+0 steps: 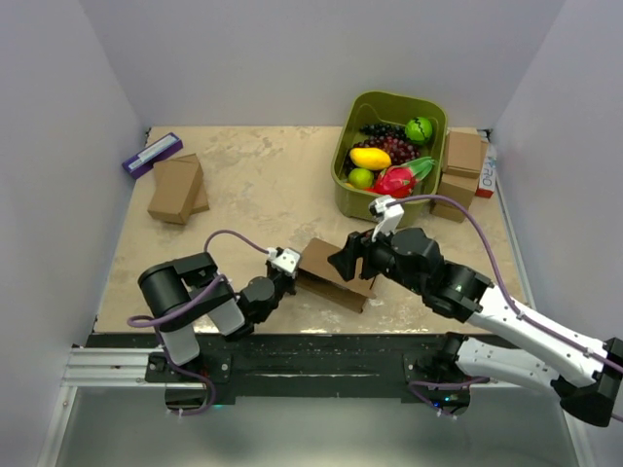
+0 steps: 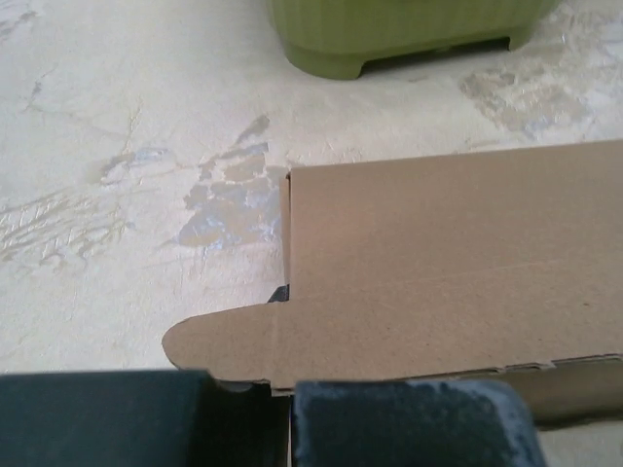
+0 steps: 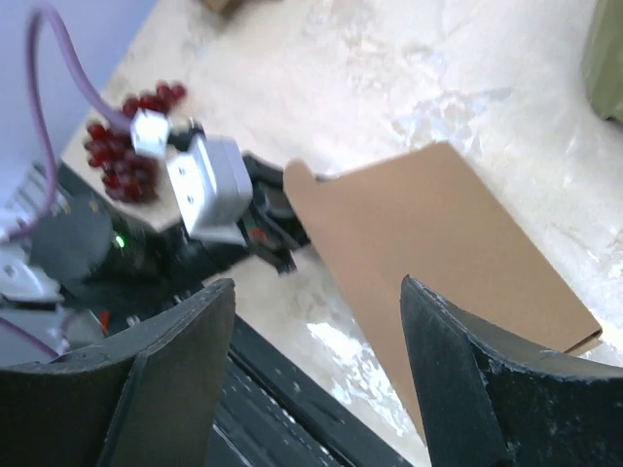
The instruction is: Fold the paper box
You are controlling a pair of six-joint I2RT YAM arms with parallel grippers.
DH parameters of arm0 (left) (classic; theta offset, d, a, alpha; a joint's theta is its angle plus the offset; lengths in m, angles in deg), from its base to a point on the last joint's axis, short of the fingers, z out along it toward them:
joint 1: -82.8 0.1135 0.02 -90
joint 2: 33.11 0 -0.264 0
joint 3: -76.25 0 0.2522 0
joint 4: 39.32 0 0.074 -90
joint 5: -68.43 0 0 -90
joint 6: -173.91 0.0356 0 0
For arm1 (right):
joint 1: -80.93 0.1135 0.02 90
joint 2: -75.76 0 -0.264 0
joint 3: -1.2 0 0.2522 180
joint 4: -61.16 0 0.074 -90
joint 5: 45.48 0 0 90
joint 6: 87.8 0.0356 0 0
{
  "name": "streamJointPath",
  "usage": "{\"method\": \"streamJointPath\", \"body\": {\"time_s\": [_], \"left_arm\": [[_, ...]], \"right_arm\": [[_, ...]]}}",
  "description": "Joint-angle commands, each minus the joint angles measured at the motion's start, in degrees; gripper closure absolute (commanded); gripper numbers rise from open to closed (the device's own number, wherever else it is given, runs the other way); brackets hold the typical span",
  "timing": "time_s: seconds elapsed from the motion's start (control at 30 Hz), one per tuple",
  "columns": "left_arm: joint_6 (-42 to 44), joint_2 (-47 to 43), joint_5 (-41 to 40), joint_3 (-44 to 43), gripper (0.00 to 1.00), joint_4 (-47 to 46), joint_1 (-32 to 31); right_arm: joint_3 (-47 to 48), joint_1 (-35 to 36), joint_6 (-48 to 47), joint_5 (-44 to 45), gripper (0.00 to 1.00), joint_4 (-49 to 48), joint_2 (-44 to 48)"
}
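The paper box, a thin brown cardboard mailer, stands tilted on the table's near middle between my two grippers. My left gripper is shut on its left end. In the left wrist view, the box fills the right half, and its rounded side flap lies just above my dark fingers. My right gripper hovers over the box's right part, open and holding nothing. Seen from the right wrist, the fingertips stand wide apart, with the flat box panel beyond them.
A green bin full of toy fruit stands at the back right, also ahead in the left wrist view. Smaller brown boxes lie at back left and beside the bin. A purple pack lies far left. Red grapes lie by the left arm.
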State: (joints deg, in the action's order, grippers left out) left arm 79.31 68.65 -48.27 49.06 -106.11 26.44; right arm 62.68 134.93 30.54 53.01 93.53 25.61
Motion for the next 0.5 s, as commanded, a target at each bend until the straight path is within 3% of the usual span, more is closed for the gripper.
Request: {"method": "streamJointPath", "body": {"time_s": [0.0, 0.03, 0.23, 0.47], "left_arm": [[2.2, 1.2, 2.2, 3.1, 1.00, -7.5, -0.6], [1.6, 0.5, 2.7, 3.6, 1.00, -7.6, -0.6], [-3.4, -8.2, 5.7, 6.9, 0.67, 0.2, -0.6], [-7.7, -22.5, 8.9, 8.6, 0.47, 15.9, -0.7]], "right_arm": [[1.2, -0.1, 5.9, 9.3, 0.33, -4.2, -2.4], [0.4, 0.0, 6.7, 10.2, 0.35, -5.9, -3.5], [-6.1, 0.0, 12.2, 8.9, 0.51, -16.4, -11.7], [-11.7, 0.0, 15.5, 7.1, 0.55, -20.7, -16.6]]}}
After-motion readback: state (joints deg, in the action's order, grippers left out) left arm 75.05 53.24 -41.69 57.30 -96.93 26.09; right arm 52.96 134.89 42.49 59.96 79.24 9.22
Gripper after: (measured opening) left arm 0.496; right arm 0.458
